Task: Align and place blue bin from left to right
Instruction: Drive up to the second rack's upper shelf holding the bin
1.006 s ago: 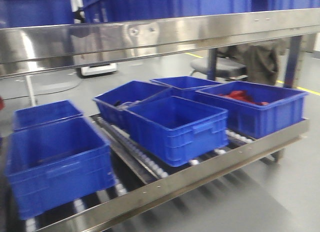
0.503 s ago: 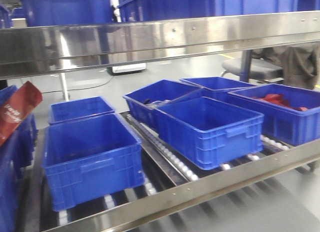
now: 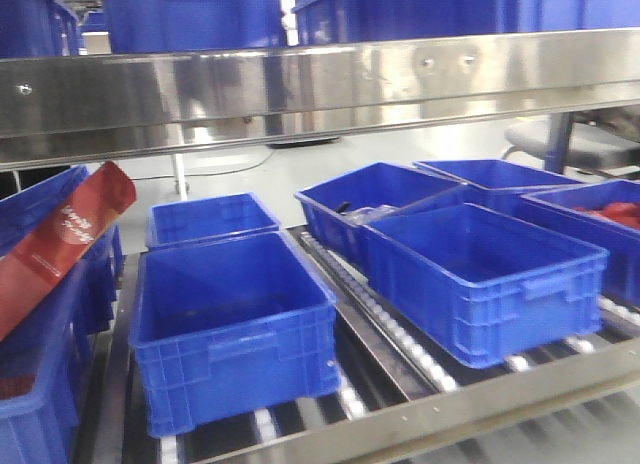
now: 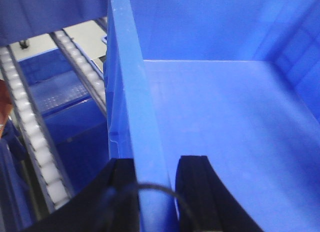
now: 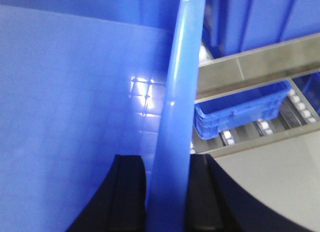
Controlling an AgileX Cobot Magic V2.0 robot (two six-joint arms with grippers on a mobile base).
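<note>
Glossy blue bin [image 4: 225, 117], plain smooth walls, empty inside, up above the roller rack [image 4: 30, 137]. Left fingers [image 4: 197, 192] pinch its left wall, right fingers [image 5: 127, 192] clamp its right wall.

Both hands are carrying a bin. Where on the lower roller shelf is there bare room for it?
Only a narrow roller strip lies bare, between the front-left bin and the centre bin; likely too tight for the held bin. Right of that, the other bins sit packed together; the far left is crowded too.
</note>
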